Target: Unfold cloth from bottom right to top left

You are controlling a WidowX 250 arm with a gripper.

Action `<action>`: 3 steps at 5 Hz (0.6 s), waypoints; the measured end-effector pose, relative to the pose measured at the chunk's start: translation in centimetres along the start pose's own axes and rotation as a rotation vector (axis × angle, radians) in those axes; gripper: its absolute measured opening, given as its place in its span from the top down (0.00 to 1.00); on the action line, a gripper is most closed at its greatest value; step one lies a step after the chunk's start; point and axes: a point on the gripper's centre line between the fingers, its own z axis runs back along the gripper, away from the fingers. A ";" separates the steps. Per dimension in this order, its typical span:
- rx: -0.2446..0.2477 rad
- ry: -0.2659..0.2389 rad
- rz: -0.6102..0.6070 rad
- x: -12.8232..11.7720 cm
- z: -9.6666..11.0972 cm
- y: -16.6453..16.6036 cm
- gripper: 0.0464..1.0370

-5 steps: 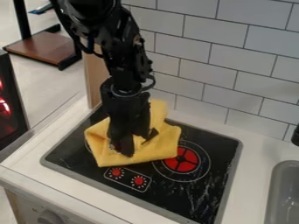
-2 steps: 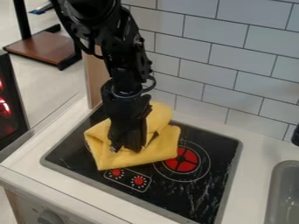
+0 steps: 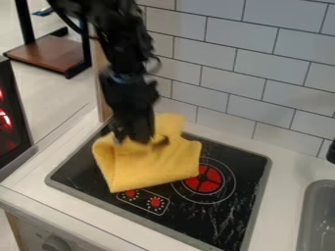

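The folded yellow cloth (image 3: 154,166) lies bunched on the left half of the black stove top (image 3: 222,220), from its far edge near the far left corner down to the red dials (image 3: 155,202) by the near edge. The gripper (image 3: 136,139) hangs over the cloth's far left part; whether it is open or closed, I cannot tell. A red burner (image 3: 204,179) shows just right of the cloth.

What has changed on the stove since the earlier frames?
The gripper has risen and shifted toward the view's upper left. The yellow cloth's front part now looks smoother, and its upper flap sits slightly further left; I can't tell whether it is gripped. The cloth's lower right corner still lies by the red burner.
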 end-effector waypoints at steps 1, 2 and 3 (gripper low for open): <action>-0.074 0.005 0.087 2.0 1.5 -3.1 1.00; -0.086 -0.048 0.176 5.1 1.0 -4.7 1.00; -0.059 -0.102 0.244 7.6 -0.7 -5.2 1.00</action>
